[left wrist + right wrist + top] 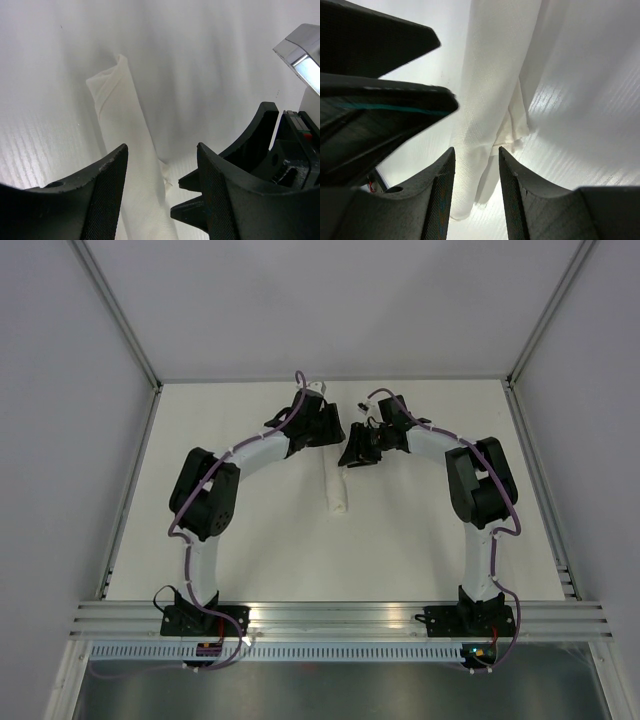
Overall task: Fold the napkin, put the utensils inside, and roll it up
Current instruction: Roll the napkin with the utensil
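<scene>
Napkin (338, 490): slim roll, mid-table, flap (512, 132) loose; knife unseen. Left claw (161, 150) and right claw (476, 150): both apart, above its far end. Best lifted straight up, lest the flap catch.

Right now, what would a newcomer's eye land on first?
The napkin, rolled into a slim white tube, lies on the table, pale on pale. The black left gripper and right gripper crowd its far end, fingers apart. No knife shows.
</scene>
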`<state>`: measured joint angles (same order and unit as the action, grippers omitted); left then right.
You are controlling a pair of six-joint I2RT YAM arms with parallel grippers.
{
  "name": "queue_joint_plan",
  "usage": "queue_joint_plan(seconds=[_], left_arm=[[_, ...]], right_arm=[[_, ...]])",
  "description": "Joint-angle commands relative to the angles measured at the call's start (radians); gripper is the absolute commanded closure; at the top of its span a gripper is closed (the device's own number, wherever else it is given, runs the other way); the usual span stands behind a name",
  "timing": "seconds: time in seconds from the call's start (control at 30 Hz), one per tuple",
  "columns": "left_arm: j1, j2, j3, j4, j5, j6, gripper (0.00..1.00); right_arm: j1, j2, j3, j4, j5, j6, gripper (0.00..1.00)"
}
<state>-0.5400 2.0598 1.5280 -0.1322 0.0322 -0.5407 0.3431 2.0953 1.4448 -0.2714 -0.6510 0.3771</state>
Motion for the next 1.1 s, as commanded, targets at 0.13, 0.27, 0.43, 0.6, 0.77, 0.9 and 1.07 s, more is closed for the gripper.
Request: queue_joint_plan(seconds=[0.13,0.27,0.43,0.6,0.77,0.9,1.07], left_arm=[[0.037,-0.096,-0.061,0.037,0.021,0.033,0.37],[0.048,-0.122,-0.111,0.058,0.018,0.027,0.37],[0.057,-0.139,-0.173,0.1,0.034,0.008,0.38],[0.061,-0.158,-0.207,0.121,0.043,-0.005,0.38],[0.066,-0.22,-0.308,0.212,0.077,-0.033,0.39],[0.068,-0.3,-0.402,0.239,0.106,-0.036,0.39],[0.071,-0.475,-0.5,0.233,0.136,-0.019,0.38]], right_arm=[[-0.01,-0.037,0.035,-0.029,-0.007,0.01,0.54],[-0.009,-0.037,0.035,-0.032,-0.006,0.003,0.54],[-0.012,-0.06,0.028,-0.034,0.008,-0.007,0.53],[-0.044,-0.087,0.011,-0.023,0.001,-0.014,0.53],[-0.09,-0.133,0.003,-0.06,0.013,-0.073,0.52],[-0.141,-0.234,-0.059,-0.066,0.051,-0.132,0.49],[-0.232,-0.345,-0.107,-0.104,0.059,-0.201,0.48]])
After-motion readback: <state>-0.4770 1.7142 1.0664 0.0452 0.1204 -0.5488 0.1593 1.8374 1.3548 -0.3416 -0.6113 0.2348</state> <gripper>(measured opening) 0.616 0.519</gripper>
